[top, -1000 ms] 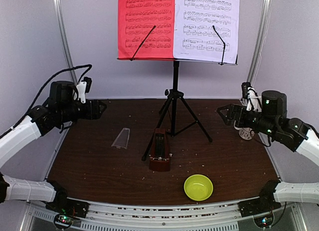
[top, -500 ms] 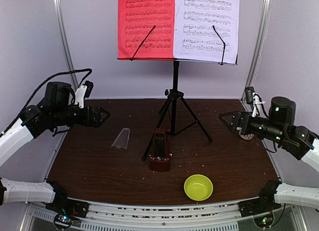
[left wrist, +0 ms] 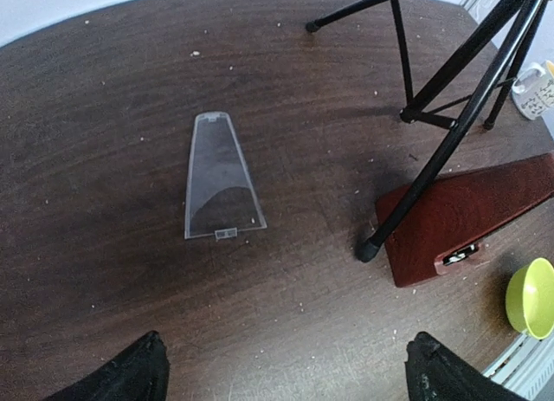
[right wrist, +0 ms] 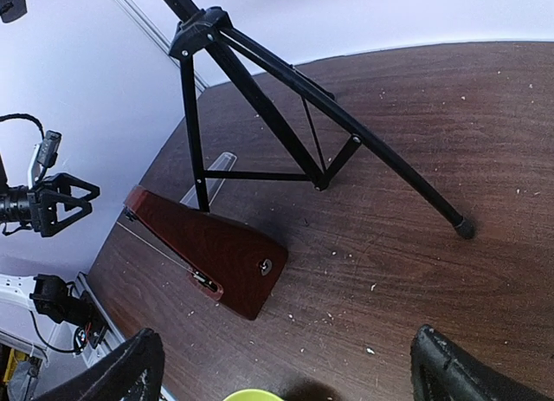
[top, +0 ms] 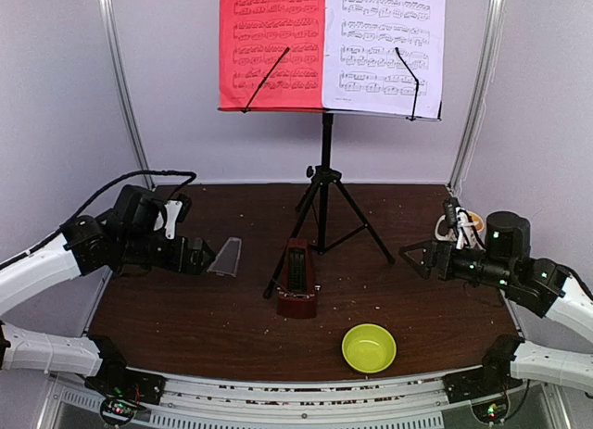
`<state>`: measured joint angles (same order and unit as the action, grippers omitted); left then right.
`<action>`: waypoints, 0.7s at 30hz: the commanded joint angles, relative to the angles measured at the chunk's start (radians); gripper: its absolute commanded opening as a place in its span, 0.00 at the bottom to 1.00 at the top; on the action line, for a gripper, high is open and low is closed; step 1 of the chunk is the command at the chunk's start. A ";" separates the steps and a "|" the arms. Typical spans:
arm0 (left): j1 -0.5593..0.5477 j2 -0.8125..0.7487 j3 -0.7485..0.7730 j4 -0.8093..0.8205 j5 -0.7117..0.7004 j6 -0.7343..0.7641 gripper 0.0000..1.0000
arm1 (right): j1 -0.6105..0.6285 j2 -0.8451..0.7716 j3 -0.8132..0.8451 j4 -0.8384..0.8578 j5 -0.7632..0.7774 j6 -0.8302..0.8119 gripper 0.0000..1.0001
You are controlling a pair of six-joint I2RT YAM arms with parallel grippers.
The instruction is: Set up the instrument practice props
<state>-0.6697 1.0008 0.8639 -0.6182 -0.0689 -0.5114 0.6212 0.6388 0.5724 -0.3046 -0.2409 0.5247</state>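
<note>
The black music stand rises on tripod legs at the table's middle back. Its desk carries a red sheet and a white sheet, each under a black arm. The brown pyramid metronome stands upright at the tripod's front left leg, its front uncovered. Its clear cover lies flat on the table to the left. My left gripper hovers open just left of the cover, nothing between its fingers. My right gripper hovers open at the right, facing the metronome and tripod.
A yellow-green bowl sits near the front edge, right of the metronome. A patterned white mug shows behind my right arm near the right wall. White walls and metal posts close in the table. Crumbs dot the dark wood.
Both arms have come down and inward. The left gripper dropped toward the clear cover and opened wider. The right gripper lowered toward the table. Stand, sheets, metronome and cover have not moved.
</note>
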 commanded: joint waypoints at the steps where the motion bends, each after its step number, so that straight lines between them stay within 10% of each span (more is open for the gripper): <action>1: -0.007 0.009 -0.042 0.077 -0.006 -0.056 0.98 | 0.000 -0.009 -0.039 0.062 -0.018 0.038 1.00; 21: -0.005 0.101 -0.037 0.095 -0.024 -0.074 0.98 | 0.002 0.027 -0.074 0.134 -0.031 0.065 1.00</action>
<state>-0.6697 1.0924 0.8154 -0.5686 -0.0753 -0.5743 0.6216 0.6632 0.5037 -0.2020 -0.2626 0.5838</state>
